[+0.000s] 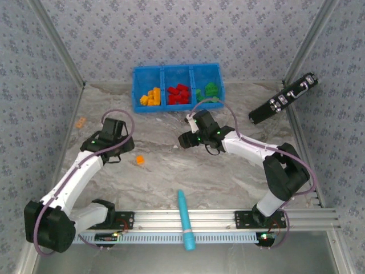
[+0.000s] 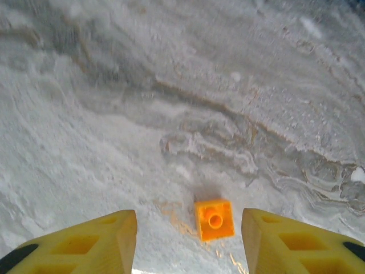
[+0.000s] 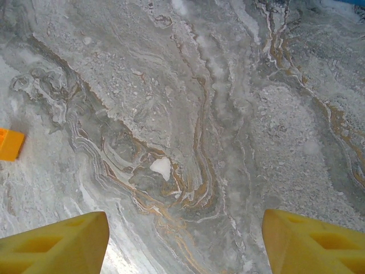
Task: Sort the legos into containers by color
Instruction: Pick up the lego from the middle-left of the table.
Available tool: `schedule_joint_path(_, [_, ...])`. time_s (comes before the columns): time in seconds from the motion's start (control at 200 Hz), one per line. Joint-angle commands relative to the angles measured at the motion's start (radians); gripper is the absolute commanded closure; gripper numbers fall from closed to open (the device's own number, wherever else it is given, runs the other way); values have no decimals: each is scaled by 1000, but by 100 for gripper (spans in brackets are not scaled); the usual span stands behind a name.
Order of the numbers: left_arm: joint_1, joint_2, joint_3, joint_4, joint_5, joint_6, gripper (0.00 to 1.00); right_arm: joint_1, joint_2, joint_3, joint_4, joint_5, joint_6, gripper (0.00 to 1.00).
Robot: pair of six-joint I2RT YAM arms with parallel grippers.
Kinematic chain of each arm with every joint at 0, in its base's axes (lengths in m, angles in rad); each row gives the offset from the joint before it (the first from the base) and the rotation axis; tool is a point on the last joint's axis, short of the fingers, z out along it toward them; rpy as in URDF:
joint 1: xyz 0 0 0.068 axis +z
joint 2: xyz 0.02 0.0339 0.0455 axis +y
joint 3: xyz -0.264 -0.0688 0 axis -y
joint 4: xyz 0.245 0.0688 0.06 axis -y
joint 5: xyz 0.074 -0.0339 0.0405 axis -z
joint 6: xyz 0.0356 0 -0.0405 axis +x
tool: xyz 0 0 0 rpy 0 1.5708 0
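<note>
Left gripper (image 2: 188, 225): jaws parted, empty; the nearer arm.
Orange brick (image 2: 214, 218): studs down on table (image 2: 171, 85), lower centre, between left jaws, slightly right of midline; squarish, no long axis.
Right gripper (image 3: 183, 234): wide apart, empty.
Blue bin (image 1: 177, 71): upper centre, beyond both arms.

2 white-and-black arms (image 1: 77, 174), looping purple cables (image 1: 118, 111), yellow hollow-celled fingers (image 2: 85, 245).

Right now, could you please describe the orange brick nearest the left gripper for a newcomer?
From the blue bin at the far end, come toward the near edge. An upside-down 2x2 orange brick lies on bare tabletop in front of the left gripper. The other loose orange brick sits by the left wall instead.
</note>
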Motion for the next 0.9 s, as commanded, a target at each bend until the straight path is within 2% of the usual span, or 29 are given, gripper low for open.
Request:
schedule_joint_path(0.0, [-14,-41,-32,-13,48,-102,45,4,9,28,-25,-10,-19,27])
schedule_joint_path(0.25, [-81,-39,-121,-24,64,-186,40,5,10,26,-34,-1,-13,27])
schedule_joint_path(0.385, [-104,-15,-158,55,66,-221,37,6,10,30,-42,2,-13,27])
schedule_joint_path(0.635, [-138,60,-166,136,85,-229,30,6,3,24,-53,12,-18,27])
schedule_joint_path(0.895, [-167,129,-165,181,83,-223,27,4,-8,10,-57,21,-17,26])
